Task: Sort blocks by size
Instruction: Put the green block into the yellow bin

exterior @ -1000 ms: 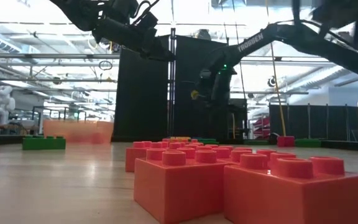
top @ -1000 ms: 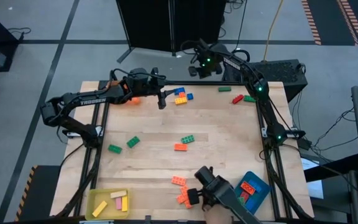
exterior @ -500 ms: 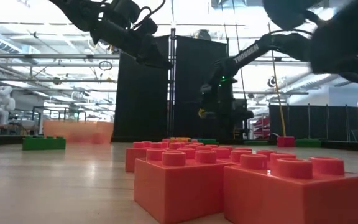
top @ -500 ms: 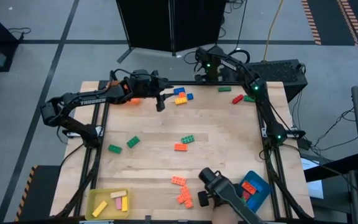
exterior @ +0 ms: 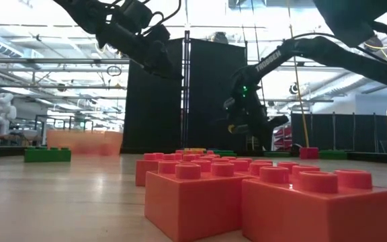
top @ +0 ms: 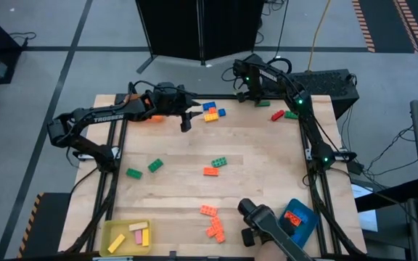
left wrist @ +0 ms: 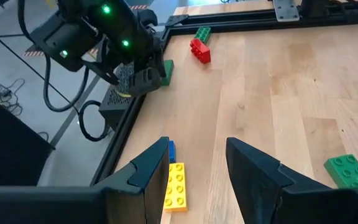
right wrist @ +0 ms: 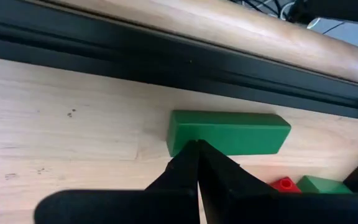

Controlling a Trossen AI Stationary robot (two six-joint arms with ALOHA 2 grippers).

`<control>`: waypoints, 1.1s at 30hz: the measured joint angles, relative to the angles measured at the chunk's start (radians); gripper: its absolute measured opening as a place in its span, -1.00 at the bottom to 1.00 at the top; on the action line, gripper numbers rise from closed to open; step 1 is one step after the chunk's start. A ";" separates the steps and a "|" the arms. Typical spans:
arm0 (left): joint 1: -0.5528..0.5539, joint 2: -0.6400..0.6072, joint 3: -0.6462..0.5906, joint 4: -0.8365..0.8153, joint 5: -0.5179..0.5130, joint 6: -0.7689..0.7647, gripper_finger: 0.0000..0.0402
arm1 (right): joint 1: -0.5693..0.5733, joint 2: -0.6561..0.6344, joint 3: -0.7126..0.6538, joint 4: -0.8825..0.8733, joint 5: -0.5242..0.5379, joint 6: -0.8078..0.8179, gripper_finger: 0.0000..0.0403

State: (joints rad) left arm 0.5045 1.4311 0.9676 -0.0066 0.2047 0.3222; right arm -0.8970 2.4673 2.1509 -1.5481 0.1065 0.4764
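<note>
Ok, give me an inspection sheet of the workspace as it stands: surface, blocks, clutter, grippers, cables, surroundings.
Surface: wooden table inside a black frame, bare between the scattered pieces.
Job's things: blocks loose on the table, among them a blue-yellow-orange cluster at the far edge, green blocks toward the left side, orange blocks near the front; yellow tray and blue tray hold some.
Clutter: nothing seen.
Grippers: left gripper open above the cluster, empty; right gripper shut, its tip at a green block by the far rail.
Cables: loose leads on the floor right of the table.
Surroundings: black cabinet behind the table; a person's hand at the near edge by the blue tray.
</note>
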 joint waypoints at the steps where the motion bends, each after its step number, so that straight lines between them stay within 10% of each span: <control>1: 0.000 0.000 0.000 -0.004 0.000 0.000 -0.20 | 0.000 -0.001 0.000 0.000 0.000 0.000 -1.00; 33: 0.000 -0.004 0.000 0.026 -0.002 -0.002 -0.20 | 0.072 -0.005 0.000 0.330 -0.263 -0.070 -1.00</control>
State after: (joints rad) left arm 0.5047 1.4273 0.9676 0.0198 0.2031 0.3199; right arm -0.8255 2.4626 2.1509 -1.2180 -0.1562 0.4068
